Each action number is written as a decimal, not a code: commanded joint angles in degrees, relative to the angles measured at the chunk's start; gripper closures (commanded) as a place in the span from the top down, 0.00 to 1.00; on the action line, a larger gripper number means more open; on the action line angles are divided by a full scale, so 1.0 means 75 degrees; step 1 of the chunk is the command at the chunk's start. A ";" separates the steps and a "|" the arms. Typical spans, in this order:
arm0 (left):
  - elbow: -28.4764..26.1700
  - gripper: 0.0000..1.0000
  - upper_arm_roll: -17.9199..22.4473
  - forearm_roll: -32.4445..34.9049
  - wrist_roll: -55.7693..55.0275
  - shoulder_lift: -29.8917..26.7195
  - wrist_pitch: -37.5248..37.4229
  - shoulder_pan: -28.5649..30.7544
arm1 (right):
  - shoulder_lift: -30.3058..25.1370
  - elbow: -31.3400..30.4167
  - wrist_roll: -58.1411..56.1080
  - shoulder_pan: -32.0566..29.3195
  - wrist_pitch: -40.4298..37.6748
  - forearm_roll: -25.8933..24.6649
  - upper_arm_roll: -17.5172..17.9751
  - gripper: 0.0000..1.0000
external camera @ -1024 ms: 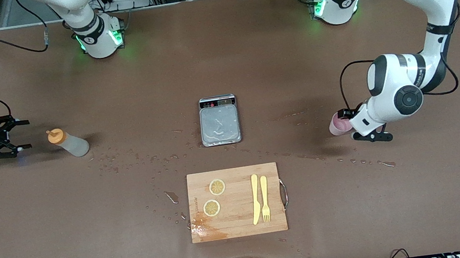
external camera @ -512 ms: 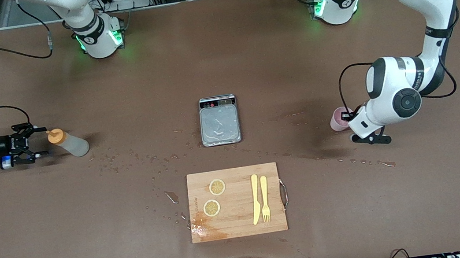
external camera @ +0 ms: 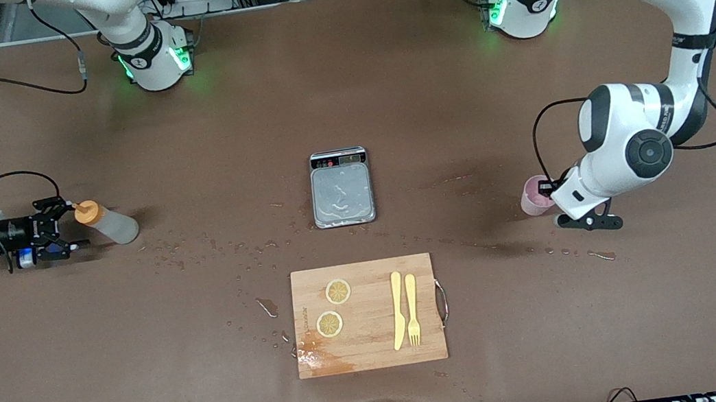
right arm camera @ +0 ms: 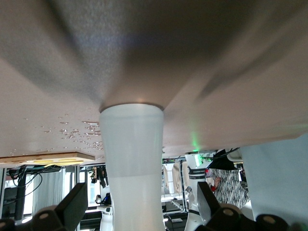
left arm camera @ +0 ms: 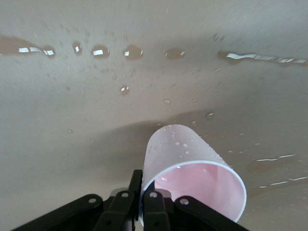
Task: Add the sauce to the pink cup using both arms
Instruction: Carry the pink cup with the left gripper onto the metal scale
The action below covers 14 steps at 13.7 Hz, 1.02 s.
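While the sauce bottle (external camera: 108, 223) stood on the brown surface (external camera: 344, 92) toward the right arm's end, its orange cap (external camera: 86, 212) leaned toward the right hand (external camera: 72, 223). That hand reached in low and level with its 2 fingers spread wide, 1 on each side of the cap, and held nothing. From the right wrist view the bottle's whitish body (right arm camera: 132, 163) filled the gap between the 2 fingers (right arm camera: 72, 204), with space left on both sides.

The pink cup (external camera: 534, 196) sat toward the left arm's end of the surface, roughly as near the front camera as the bottle and well apart from it. The left hand (external camera: 549, 191) was clamped tight on the cup's rim; the left wrist view showed its fingers (left arm camera: 155, 211) pinching the wall of the cup (left arm camera: 192, 178), 1 inside and 1 outside, with the cup tilted.

Between the 2 stood a grey scale (external camera: 341, 186) with a wet tray. Nearer the front camera lay a wooden cutting board (external camera: 367, 315) carrying 2 lemon slices (external camera: 338, 291), a yellow knife (external camera: 398, 310) and a yellow fork (external camera: 412, 309). Water drops (external camera: 227, 260) dotted the surface around them.
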 commanded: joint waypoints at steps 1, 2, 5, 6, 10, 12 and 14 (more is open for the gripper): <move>-0.0016 0.00 -0.0262 0.0051 -0.0419 -0.0665 -0.0412 0.0033 | 0.0038 -0.0114 0.0109 0.0214 0.0069 0.0238 0.0016 1.00; 0.0217 0.00 -0.0437 -0.0147 -0.0652 -0.0643 -0.0634 0.0021 | 0.0038 -0.0138 0.0109 0.0319 0.0104 0.0238 0.0016 1.00; 0.0850 0.00 -0.0918 -0.0430 -0.1799 -0.0479 -0.1104 -0.0130 | 0.0014 -0.0277 0.0097 0.0367 0.0326 0.0401 0.0005 1.00; 0.0979 0.00 -0.1047 -0.0430 -0.2221 -0.0432 -0.1105 -0.0224 | 0.0014 -0.0313 0.0097 0.0402 0.0396 0.0426 0.0016 1.00; 0.1413 0.00 -0.1574 -0.0558 -0.3815 -0.0210 -0.1116 -0.0703 | -0.0021 -0.0535 0.0086 0.0554 0.0608 0.0437 0.0016 1.00; 0.1694 0.00 -0.1575 -0.0617 -0.4507 -0.0034 -0.1116 -0.1206 | -0.0009 -0.0571 0.0086 0.0554 0.0631 0.0438 0.0016 1.00; 0.1975 0.00 -0.1575 -0.0734 -0.5047 0.0142 -0.1116 -0.1570 | -0.0079 -0.0665 0.0074 0.0741 0.0643 0.0438 0.0016 1.00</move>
